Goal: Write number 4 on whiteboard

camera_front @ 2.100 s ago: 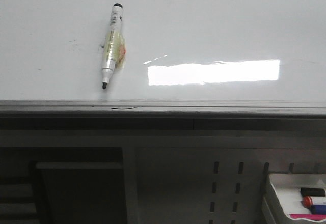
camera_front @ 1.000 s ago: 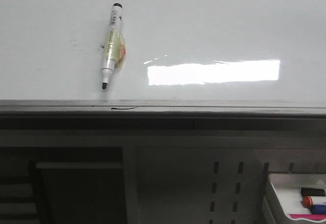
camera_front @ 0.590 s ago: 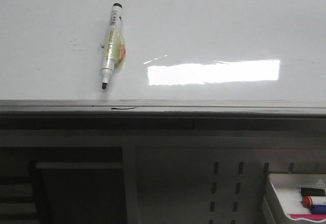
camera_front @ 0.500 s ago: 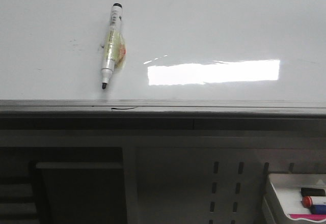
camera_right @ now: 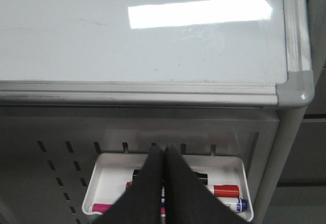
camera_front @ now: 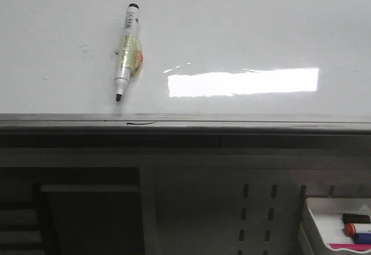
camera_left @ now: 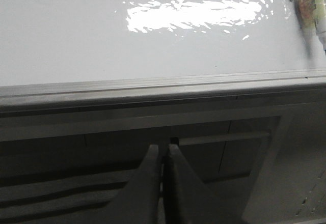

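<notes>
The whiteboard (camera_front: pixel 243 29) is glossy white with a grey metal rim (camera_front: pixel 232 119) and a bright rectangular glare. The number 4 is out of view; only faint smudges show on the board. An uncapped black-tipped marker (camera_front: pixel 127 49) with a yellowish wrap lies on the board at the left, tip toward the near rim; it also shows in the left wrist view (camera_left: pixel 310 5). My left gripper (camera_left: pixel 163 147) is shut and empty, below the board's near rim. My right gripper (camera_right: pixel 164 146) is shut and empty, over the marker tray below the board's right corner (camera_right: pixel 294 89). Neither gripper shows in the front view.
A small white tray (camera_front: pixel 316 220) hangs on the perforated panel below the board's right end, holding several coloured markers, among them a red one (camera_right: pixel 225 190). A short black curved dash (camera_front: pixel 141 123) marks the rim. Dark shelving (camera_front: pixel 87 208) lies under the board's left part.
</notes>
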`<state>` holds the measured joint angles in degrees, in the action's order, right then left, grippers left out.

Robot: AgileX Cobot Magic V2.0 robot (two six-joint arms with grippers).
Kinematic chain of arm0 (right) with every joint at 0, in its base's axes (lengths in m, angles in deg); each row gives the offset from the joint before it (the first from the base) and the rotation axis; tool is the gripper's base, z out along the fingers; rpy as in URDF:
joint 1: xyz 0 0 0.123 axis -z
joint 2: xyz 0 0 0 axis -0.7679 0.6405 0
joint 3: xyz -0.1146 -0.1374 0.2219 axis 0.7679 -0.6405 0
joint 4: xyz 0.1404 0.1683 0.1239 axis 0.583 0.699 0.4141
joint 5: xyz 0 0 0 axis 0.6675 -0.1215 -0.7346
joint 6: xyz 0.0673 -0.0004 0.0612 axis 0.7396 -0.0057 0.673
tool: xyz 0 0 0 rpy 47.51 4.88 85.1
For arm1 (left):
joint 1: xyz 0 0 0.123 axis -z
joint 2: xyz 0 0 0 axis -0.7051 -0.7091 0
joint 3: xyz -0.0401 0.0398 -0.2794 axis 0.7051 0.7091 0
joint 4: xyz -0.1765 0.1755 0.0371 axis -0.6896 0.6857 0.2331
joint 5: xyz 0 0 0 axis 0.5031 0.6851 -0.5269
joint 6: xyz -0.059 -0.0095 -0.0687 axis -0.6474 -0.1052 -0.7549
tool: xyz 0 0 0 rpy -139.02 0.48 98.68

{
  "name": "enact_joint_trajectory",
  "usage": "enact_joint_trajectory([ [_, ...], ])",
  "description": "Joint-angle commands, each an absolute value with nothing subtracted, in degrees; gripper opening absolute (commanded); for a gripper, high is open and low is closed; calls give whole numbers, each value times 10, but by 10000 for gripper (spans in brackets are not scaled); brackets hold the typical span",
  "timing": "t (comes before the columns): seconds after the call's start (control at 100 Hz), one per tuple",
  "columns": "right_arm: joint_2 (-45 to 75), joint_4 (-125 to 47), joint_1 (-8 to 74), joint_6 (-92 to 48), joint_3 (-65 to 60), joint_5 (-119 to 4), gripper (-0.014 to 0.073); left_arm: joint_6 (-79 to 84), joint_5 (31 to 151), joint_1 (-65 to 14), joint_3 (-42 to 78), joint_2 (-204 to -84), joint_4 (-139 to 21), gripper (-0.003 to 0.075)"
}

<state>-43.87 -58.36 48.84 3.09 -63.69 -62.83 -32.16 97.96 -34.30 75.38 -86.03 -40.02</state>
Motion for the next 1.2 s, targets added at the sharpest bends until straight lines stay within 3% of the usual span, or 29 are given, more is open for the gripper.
enact_joint_trajectory([
  [0.0, -447, -564, 492, 30, -648, -542, -64, -326, 919, -343, 773, -845, -393, -20],
  [0.06, -447, -483, 492, 30, -648, -493, -64, -326, 892, -343, 773, -845, -434, -20],
  [0.21, -447, -295, 492, 30, -648, -422, -64, -326, 861, -342, 773, -845, -728, -20],
  [0.43, -447, -255, 492, 30, -642, -416, -64, -326, 821, -342, 772, -845, -846, -20],
  [0.69, -436, -312, 492, -4, -513, -523, -64, -289, 912, -342, 672, -886, -739, -20],
  [0.89, -371, -323, 492, -154, -405, -635, -64, -221, 995, -342, 533, -1030, -632, -12],
  [0.97, -343, -323, 492, -166, -383, -649, -64, -200, 1033, -342, 488, -1098, -632, 55],
  [1.08, -310, -323, 492, -166, -362, -666, -50, -196, 1078, -342, 438, -1188, -637, 256],
  [1.14, -297, -322, 492, -166, -354, -681, 9, -165, 1115, -339, 415, -1233, -645, 354],
  [1.19, -288, -322, 492, -166, -350, -690, 90, -132, 1136, -328, 401, -1262, -664, 391],
])
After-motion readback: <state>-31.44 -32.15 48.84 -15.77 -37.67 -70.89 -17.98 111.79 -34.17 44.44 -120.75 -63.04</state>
